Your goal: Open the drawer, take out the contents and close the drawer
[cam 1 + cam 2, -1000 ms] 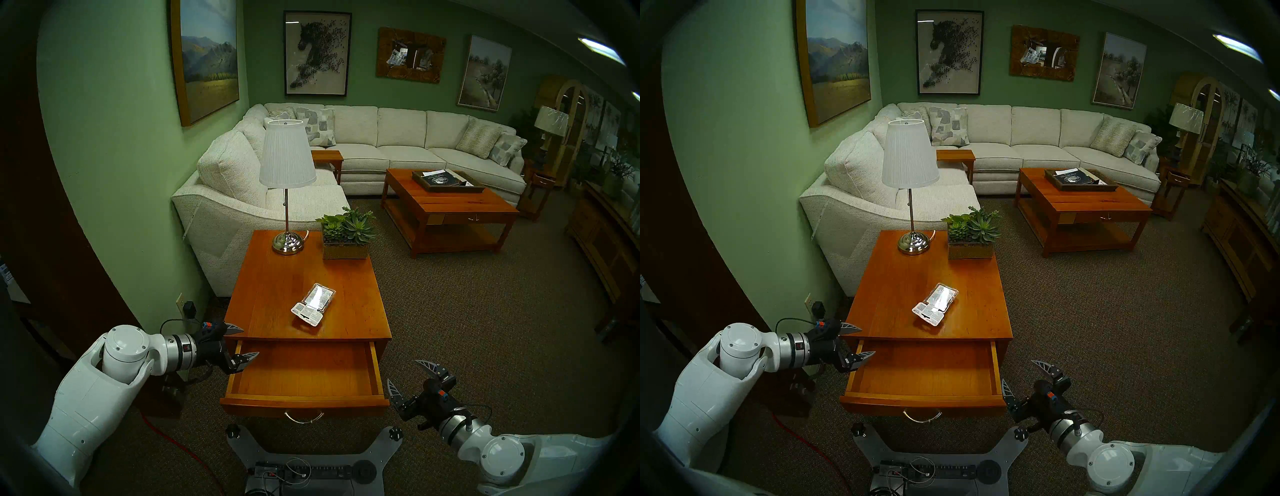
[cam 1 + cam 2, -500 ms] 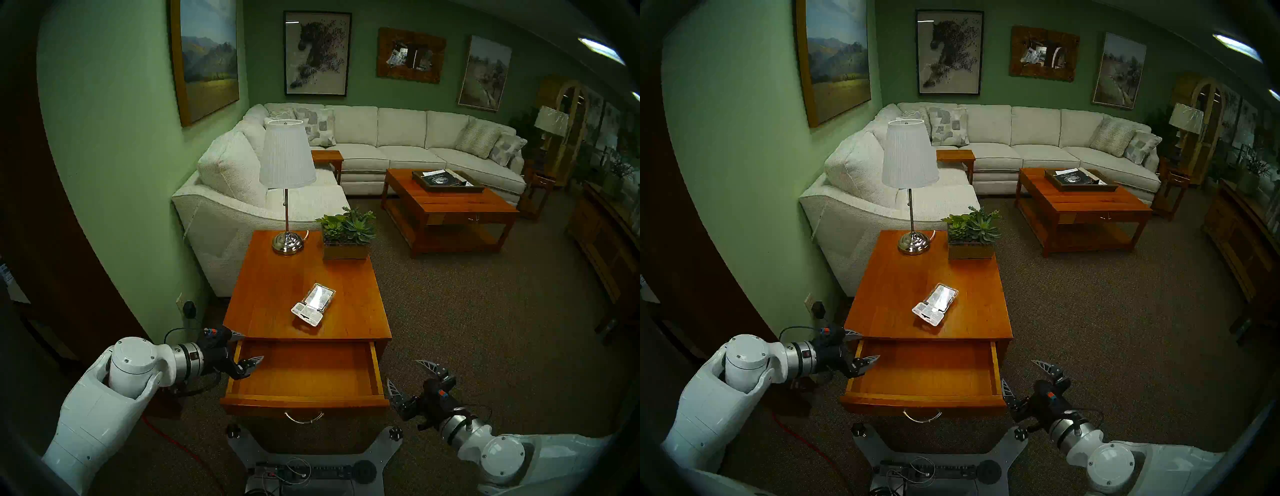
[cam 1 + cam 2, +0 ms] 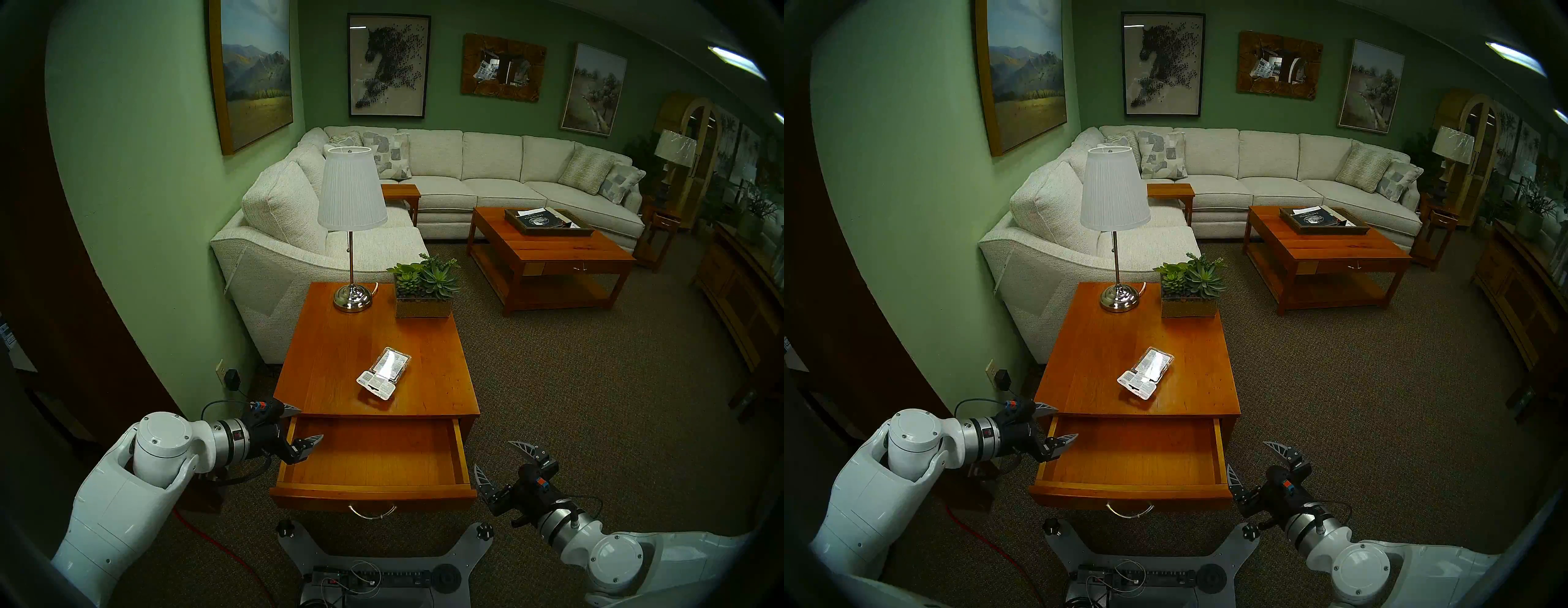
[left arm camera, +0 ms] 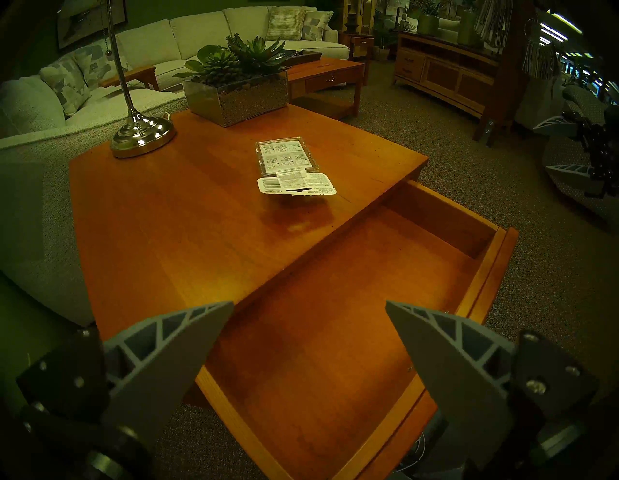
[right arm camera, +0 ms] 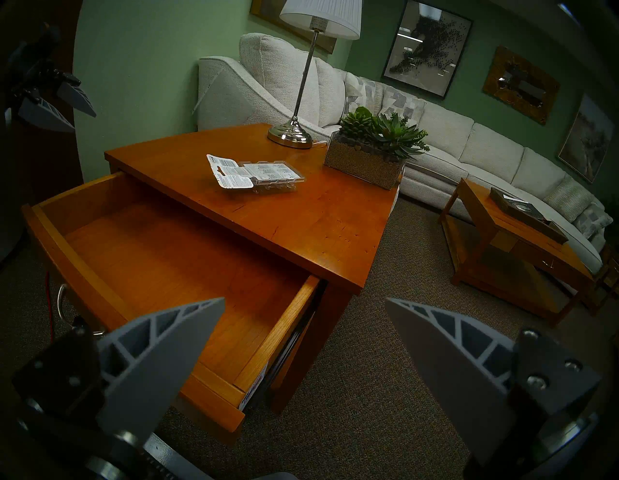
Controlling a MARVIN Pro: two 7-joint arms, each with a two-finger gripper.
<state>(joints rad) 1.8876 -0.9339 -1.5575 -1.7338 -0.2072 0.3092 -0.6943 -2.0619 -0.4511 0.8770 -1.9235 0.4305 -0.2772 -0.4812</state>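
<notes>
The drawer [image 3: 373, 454] of the end table is pulled out wide, and its wooden floor [image 4: 335, 318] lies bare. Its silver handle [image 3: 372, 511] faces me. The contents, clear blister packs with white labels [image 3: 384, 373] [image 5: 254, 174], lie overlapping on the tabletop behind the drawer. My left gripper [image 3: 310, 423] is open at the drawer's back left corner, one finger over the left wall and the other by the table's front edge. My right gripper [image 3: 494, 455] is open beside the drawer's front right corner and holds nothing.
A lamp [image 3: 352, 297] and a succulent planter [image 3: 424, 303] stand at the back of the tabletop. The white sofa [image 3: 271, 271] is behind and left. My base plate [image 3: 382, 552] sits under the drawer front. A red cable [image 3: 220, 547] crosses the carpet at left.
Over the last second my left arm moved right, bringing its open gripper to the drawer's left wall; it has held still for the last half second. The right arm stayed put.
</notes>
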